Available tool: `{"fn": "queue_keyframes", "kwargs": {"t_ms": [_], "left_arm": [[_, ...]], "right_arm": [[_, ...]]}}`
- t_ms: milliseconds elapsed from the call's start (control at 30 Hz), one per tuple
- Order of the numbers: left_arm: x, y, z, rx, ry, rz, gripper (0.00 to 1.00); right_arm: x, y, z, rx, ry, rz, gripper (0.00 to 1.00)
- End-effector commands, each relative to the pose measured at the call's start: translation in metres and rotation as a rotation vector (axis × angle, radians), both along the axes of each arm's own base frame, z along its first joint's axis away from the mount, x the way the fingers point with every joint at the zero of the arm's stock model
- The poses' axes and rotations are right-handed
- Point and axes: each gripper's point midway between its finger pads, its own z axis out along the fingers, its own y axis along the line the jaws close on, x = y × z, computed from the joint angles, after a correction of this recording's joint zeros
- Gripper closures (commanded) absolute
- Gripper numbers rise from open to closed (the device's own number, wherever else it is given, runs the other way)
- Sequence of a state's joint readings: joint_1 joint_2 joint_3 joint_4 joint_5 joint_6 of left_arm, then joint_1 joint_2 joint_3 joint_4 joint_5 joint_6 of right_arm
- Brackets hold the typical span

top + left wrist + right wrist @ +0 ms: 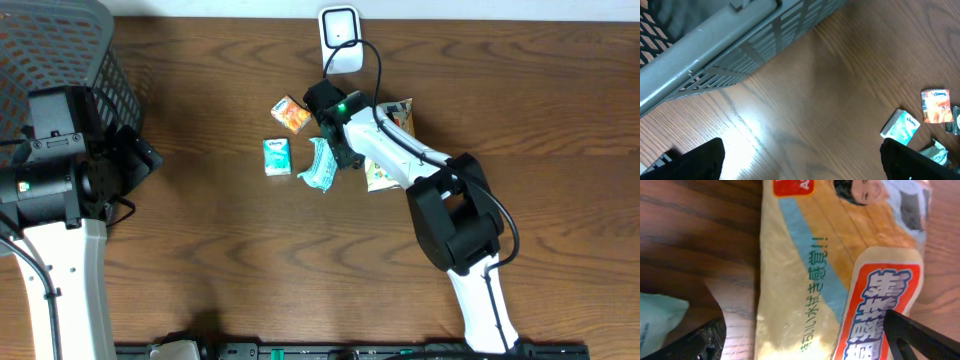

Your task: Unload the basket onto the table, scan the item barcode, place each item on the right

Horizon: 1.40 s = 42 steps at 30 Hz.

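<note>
From above, we see the yellow pack of cleaning wipes lying flat on the brown table, partly under the right arm and near the white scanner. The right hand sits at the pack's left edge, beside a crumpled teal bag. In the left wrist view, the left hand is wide open above the table and holds nothing, with a gray basket close by. In the right wrist view, the yellow pack of cleaning wipes has a blue stripe and a red label. The right hand is spread wide just over it and grips nothing.
</note>
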<state>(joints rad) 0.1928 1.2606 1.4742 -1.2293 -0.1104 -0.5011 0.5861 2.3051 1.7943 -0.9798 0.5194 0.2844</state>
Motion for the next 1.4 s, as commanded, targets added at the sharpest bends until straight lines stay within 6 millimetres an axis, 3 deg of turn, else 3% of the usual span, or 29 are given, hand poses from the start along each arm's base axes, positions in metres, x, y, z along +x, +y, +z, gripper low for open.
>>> {"fn": "queue_keyframes", "kwargs": {"t_ms": [0, 233, 400, 467, 667, 833, 1100, 1200, 1367], "left_arm": [[0.0, 0.001, 0.001, -0.001, -0.003, 0.013, 0.02], [0.0, 0.001, 0.001, -0.001, -0.003, 0.013, 0.02], [0.0, 0.001, 0.001, -0.001, -0.003, 0.013, 0.02], [0.0, 0.001, 0.001, -0.001, -0.003, 0.013, 0.03], [0.0, 0.001, 0.001, -0.001, -0.003, 0.013, 0.02], [0.0, 0.001, 0.001, -0.001, -0.003, 0.013, 0.02], [0.0, 0.001, 0.001, -0.001, -0.003, 0.013, 0.03], [0.0, 0.001, 0.001, -0.001, -0.003, 0.013, 0.02], [0.0, 0.001, 0.001, -0.001, -0.003, 0.013, 0.03]], "right_arm": [[-0.016, -0.018, -0.047, -0.062, 0.119, -0.016, 0.05], [-0.013, -0.04, -0.048, -0.064, 0.142, -0.066, 0.12], [-0.016, -0.044, -0.056, 0.02, 0.202, -0.098, 0.17], [-0.017, -0.045, -0.059, 0.059, 0.223, -0.114, 0.24], [-0.02, -0.047, -0.062, 0.111, 0.259, -0.14, 0.62], [-0.023, -0.049, -0.057, 0.105, 0.278, -0.143, 0.67], [-0.017, -0.039, -0.016, 0.154, 0.316, -0.152, 0.87], [-0.013, -0.024, 0.006, 0.248, 0.342, -0.128, 0.98], [-0.01, 0.012, 0.044, 0.527, 0.416, -0.042, 0.99]]}}
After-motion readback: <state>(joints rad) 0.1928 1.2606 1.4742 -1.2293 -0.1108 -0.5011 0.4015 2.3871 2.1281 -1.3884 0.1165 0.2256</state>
